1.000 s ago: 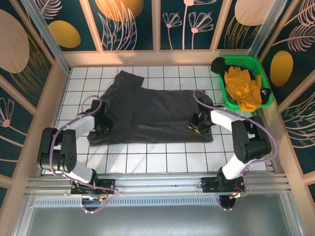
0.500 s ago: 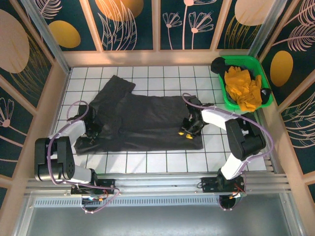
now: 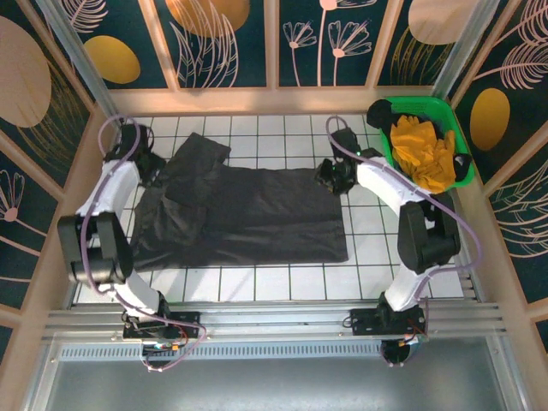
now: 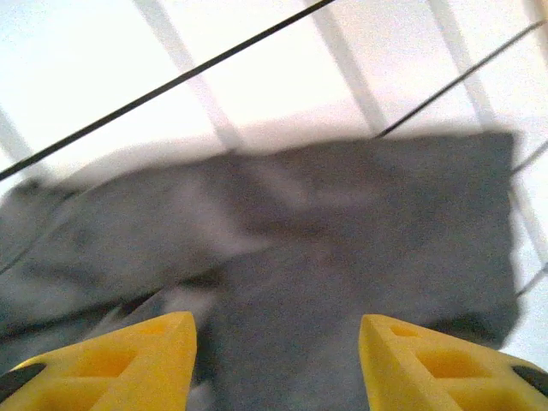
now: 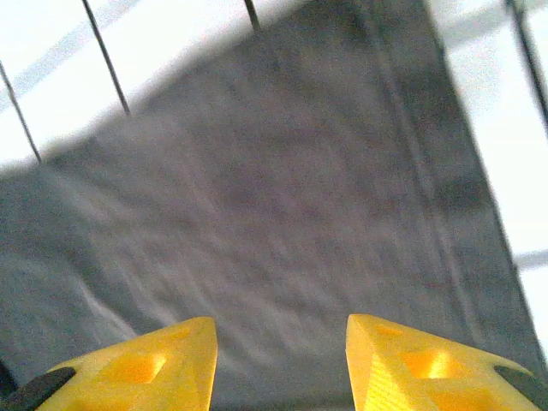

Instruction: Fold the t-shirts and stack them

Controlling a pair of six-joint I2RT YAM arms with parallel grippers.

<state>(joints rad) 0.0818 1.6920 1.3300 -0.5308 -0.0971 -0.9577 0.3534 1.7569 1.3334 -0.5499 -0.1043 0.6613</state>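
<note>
A large dark charcoal t-shirt (image 3: 248, 214) lies spread flat on the white tiled table, one sleeve pointing to the far left. My left gripper (image 3: 157, 169) hovers at the shirt's far left edge beside that sleeve. In the left wrist view the left gripper (image 4: 278, 360) is open, its yellow fingertips (image 4: 128, 360) apart over the grey t-shirt (image 4: 342, 240). My right gripper (image 3: 330, 175) is at the shirt's far right corner. In the right wrist view the right gripper (image 5: 281, 360) is open above the flat t-shirt (image 5: 274, 197), with nothing between its fingers.
A green plastic bin (image 3: 428, 104) stands at the far right corner, holding crumpled orange cloth (image 3: 421, 154) and dark items. Wooden walls close in the table on the left, far and right sides. White tiles (image 3: 257, 282) show between the shirt and the arm bases.
Both grippers left the shirt's near edge, opened and swung to its far edge. The shirt has slid a little to the left and toward me.
</note>
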